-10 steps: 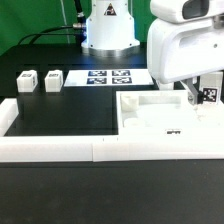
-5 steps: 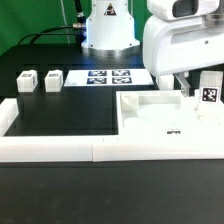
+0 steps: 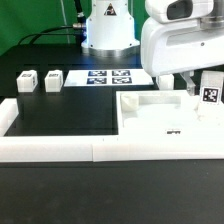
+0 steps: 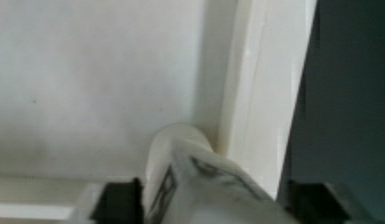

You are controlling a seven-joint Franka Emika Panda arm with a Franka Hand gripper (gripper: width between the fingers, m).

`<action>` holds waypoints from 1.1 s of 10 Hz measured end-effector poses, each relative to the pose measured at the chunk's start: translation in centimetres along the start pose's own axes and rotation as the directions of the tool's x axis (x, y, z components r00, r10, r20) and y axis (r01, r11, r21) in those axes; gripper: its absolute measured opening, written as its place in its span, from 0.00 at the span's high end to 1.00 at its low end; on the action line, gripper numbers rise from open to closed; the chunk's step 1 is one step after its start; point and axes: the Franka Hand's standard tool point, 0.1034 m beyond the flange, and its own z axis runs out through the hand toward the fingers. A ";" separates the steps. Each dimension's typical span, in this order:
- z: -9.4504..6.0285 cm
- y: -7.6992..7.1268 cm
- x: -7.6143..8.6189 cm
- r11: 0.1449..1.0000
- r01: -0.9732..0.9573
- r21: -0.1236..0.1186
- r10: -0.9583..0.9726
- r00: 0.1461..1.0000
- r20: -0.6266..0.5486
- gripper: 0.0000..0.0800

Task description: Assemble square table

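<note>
The white square tabletop (image 3: 160, 115) lies at the exterior view's right, inside the border wall. My gripper (image 3: 200, 88) hangs over its far right corner, mostly hidden behind the white hand. It is closing on a white leg post (image 3: 210, 93) whose black-white tag faces the camera. In the wrist view the leg post (image 4: 207, 180) stands tilted between the two dark fingers (image 4: 114, 200), against the tabletop's raised rim (image 4: 260, 90). Two more tagged leg posts (image 3: 27, 80) (image 3: 53, 78) stand at the far left. A fourth is behind the tabletop, near the hand.
The marker board (image 3: 107, 77) lies flat in front of the robot's base (image 3: 108, 30). The long low white border wall (image 3: 60, 150) runs along the front and up the left side. Black table surface (image 3: 65, 110) lies between the wall and the tabletop.
The white hand has shifted toward the exterior view's left and slightly up, so the tagged leg post at the tabletop's far right corner shows more fully. The leg itself has barely moved.
</note>
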 end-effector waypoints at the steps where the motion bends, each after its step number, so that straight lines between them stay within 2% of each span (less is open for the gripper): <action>1: 0.1 0.1 0.0 0.995 -0.096 0.001 0.096 0.995 0.001 0.63; 4: 0.1 0.1 0.0 0.962 -0.272 0.004 0.272 0.962 0.003 0.63; 6: 0.5 -0.4 -0.1 0.854 -0.519 0.015 0.519 0.854 -0.022 0.63; 7: 0.6 -0.7 -0.1 0.760 -0.649 0.022 0.650 0.760 -0.015 0.63; 8: 0.5 -1.1 -0.2 0.615 -0.788 0.009 0.788 0.615 0.011 0.63; 9: 0.4 -1.1 0.2 0.477 -0.878 0.027 0.878 0.478 0.034 0.63; 10: 0.4 -0.9 0.8 0.281 -0.958 0.055 0.957 0.284 0.062 0.63; 11: 0.4 -0.5 1.3 0.139 -0.987 0.079 0.985 0.147 0.093 0.63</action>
